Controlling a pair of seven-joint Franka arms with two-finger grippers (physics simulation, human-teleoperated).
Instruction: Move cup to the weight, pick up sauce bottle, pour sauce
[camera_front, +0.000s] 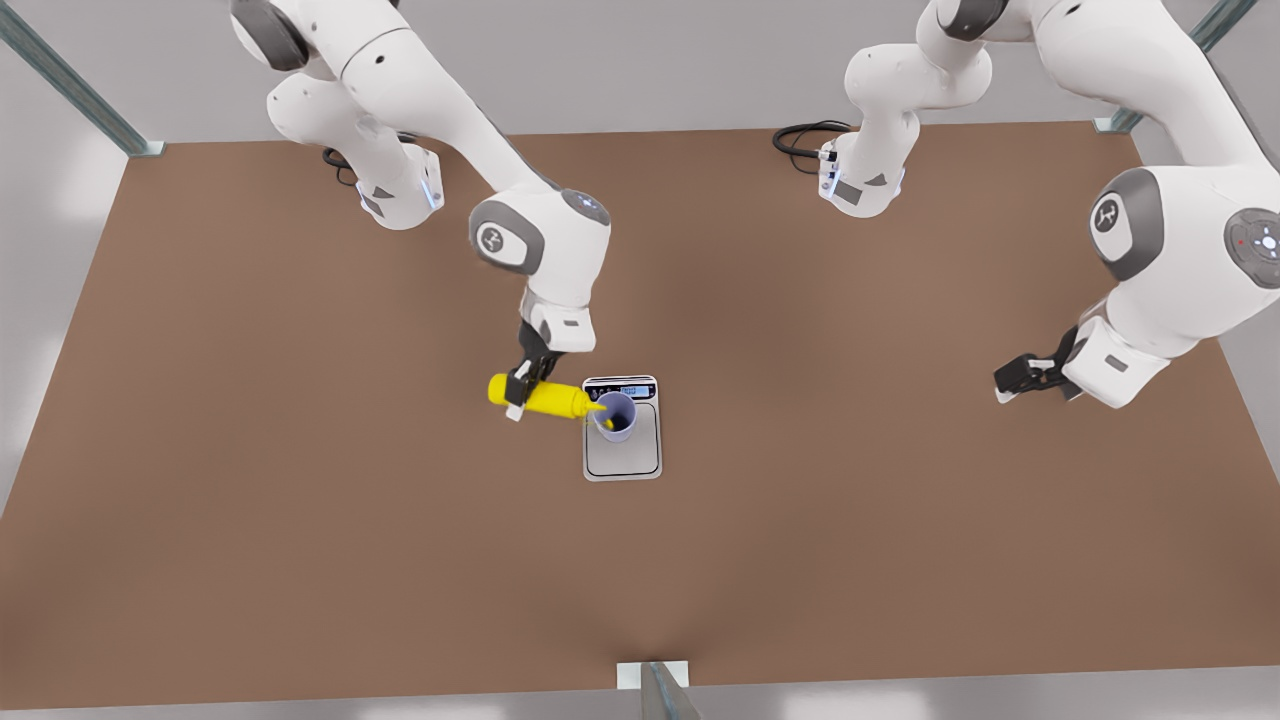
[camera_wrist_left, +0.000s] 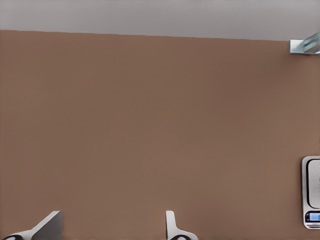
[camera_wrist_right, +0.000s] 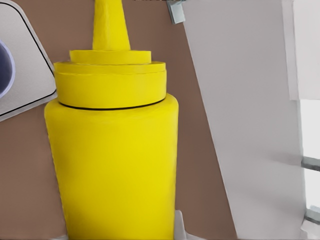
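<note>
Brown table (camera_front: 300, 560), grey surround, metal frame posts at the corners.

Near to far in the front view:
- Weight (camera_front: 622, 455) sits mid-table, display strip on its far edge. It also appears at the edge of the left wrist view (camera_wrist_left: 312, 192).
- Cup (camera_front: 615, 416) stands upright on the weight's plate, on the far part of it toward the front view's left. A sliver of it is in the right wrist view (camera_wrist_right: 4, 67).
- Sauce bottle (camera_front: 540, 395) is held off the table, tipped roughly horizontal, nozzle pointing toward the front view's right with the tip over the cup's rim. In the right wrist view (camera_wrist_right: 117, 160) the body is close up and the nozzle points away from the camera.
- Right gripper (camera_front: 522, 388) comes down from above and is clamped around the bottle's body nearer its base end, just beside the weight on the front view's left.
- Left gripper (camera_front: 1012, 382) hangs above bare table at the front view's right, well apart from weight, cup and bottle; that arm waits. Its fingertips (camera_wrist_left: 172, 225) stand spread wide with nothing between them.
- Arm bases and a black cable (camera_front: 805, 135) sit at the far edge.
</note>
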